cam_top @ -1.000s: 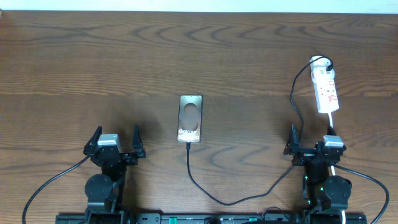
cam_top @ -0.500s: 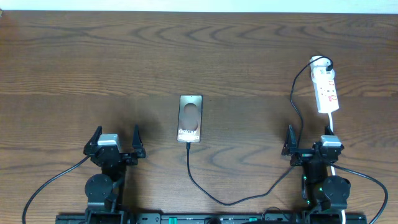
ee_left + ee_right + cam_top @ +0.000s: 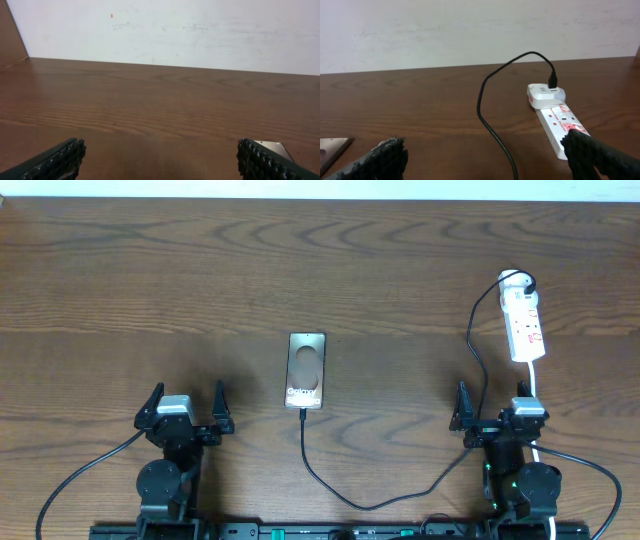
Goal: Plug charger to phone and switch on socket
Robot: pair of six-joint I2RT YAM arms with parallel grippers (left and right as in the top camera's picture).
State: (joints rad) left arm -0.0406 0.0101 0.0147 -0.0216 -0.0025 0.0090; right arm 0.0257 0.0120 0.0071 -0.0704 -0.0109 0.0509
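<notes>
Phone [image 3: 306, 370], white "Galaxy" lettering, charger [image 3: 303, 436] touching edge

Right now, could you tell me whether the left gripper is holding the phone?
No, the left gripper stands open and empty, well apart from the phone, which lies flat on the table.

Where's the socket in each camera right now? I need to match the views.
Overhead: socket far right, upper half.
Left wrist: not in it.
Right wrist: right side, running toward the lower edge.
Shared landmark: phone, centre overhead, bottom right in left wrist, bottom left in right wrist.
</notes>
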